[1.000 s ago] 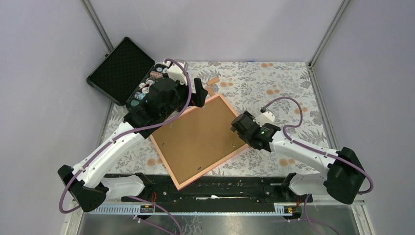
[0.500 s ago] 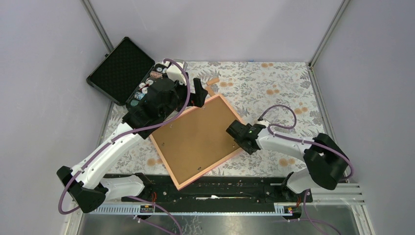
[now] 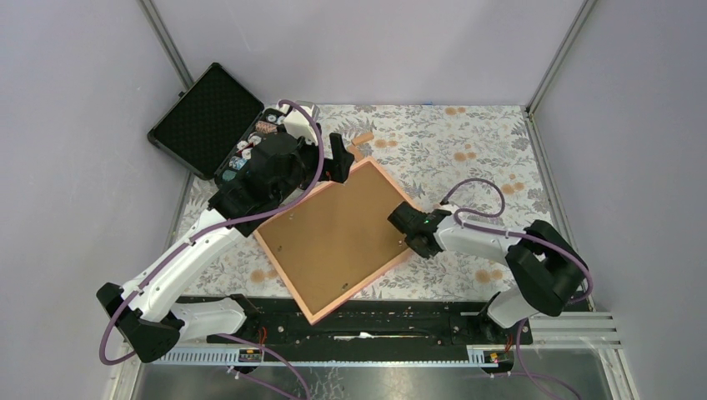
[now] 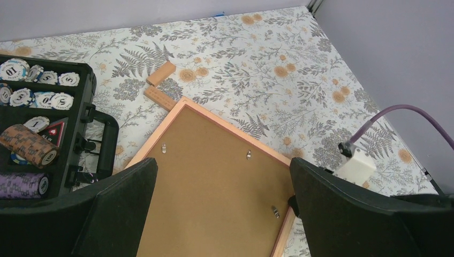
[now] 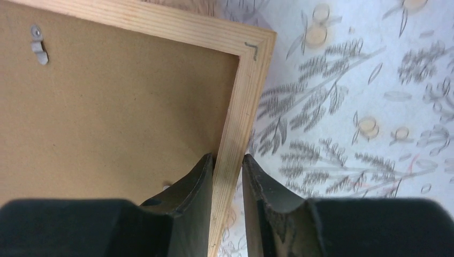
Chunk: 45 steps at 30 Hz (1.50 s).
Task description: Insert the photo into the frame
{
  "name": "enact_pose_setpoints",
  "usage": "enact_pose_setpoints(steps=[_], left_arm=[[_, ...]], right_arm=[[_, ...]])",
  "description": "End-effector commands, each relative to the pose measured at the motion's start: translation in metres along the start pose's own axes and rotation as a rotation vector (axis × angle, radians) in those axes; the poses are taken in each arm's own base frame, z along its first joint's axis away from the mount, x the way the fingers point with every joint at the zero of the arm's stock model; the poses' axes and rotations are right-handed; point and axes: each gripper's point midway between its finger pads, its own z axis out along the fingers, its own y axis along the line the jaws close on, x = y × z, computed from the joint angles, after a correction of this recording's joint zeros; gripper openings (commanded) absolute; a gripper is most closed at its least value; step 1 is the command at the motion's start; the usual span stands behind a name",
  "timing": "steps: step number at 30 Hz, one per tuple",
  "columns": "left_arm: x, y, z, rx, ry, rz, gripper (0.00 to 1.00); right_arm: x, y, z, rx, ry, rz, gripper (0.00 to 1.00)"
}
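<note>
The frame [image 3: 363, 287] was laid back-side up on the floral-covered counter [image 4: 278, 69], turned diagonally, with one corner pointed towards the far edge. A brown backing board [image 3: 333, 233] was seated inside its pinkish-orange rails, and small metal turn clips [image 5: 37, 45] were seen on the board near the rails.

The right claw [image 5: 228, 160] was set narrow on the frame's right-hand rail, a little below the right corner — one finger was placed on the inner side over the backing board, the other on the outer side over the counter, and the rail was pinched between them.

The left claw [image 4: 222, 163] was held wide apart above the far corner of the frame, and nothing was gripped by it.

Two small wooden blocks [image 4: 160, 72] were located on the counter just beyond that far corner, the nearer one almost touching the rail. An open black case [image 3: 213, 117] with poker chips [image 4: 32, 91] was positioned at the far left — well apart from the right claw.
</note>
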Motion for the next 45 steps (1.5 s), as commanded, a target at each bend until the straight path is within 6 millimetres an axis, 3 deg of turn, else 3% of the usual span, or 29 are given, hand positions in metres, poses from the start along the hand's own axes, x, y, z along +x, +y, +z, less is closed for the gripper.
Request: enact_pose_setpoints(steps=[1,5,10,20,25,28,35,40,45], left_arm=[[-0.02,-0.008,-0.008,0.04,-0.073,-0.024,0.99],[-0.019,-0.011,-0.008,0.054,-0.067,-0.026,0.99],[-0.018,-0.009,-0.007,0.045,-0.067,-0.023,0.99],[-0.016,-0.017,-0.008,0.077,-0.059,-0.025,0.99],[-0.016,-0.023,-0.01,0.105,-0.053,-0.033,0.99],[-0.015,-0.024,-0.01,0.111,-0.052,-0.037,0.99],[-0.014,-0.024,-0.008,0.108,-0.046,-0.036,0.99],[-0.013,-0.028,-0.009,0.132,-0.039,-0.043,0.99],[-0.016,-0.027,-0.011,0.127,-0.048,-0.04,0.99]], right_arm=[[-0.037,-0.031,0.023,0.053,-0.063,-0.116,0.0],[-0.067,-0.034,0.042,0.013,0.003,-0.207,0.0],[-0.105,-0.014,0.053,-0.057,0.104,-0.359,0.0],[-0.195,0.003,0.093,0.032,-0.02,-0.636,0.0],[-0.233,0.031,0.102,-0.009,-0.076,-0.742,0.0],[-0.238,0.048,0.099,-0.061,-0.063,-0.761,0.07],[-0.23,0.044,0.063,-0.101,-0.023,-0.628,0.62],[-0.213,0.047,0.049,-0.207,0.007,-0.583,0.78],[-0.201,0.046,0.06,-0.214,0.052,-0.623,0.81]])
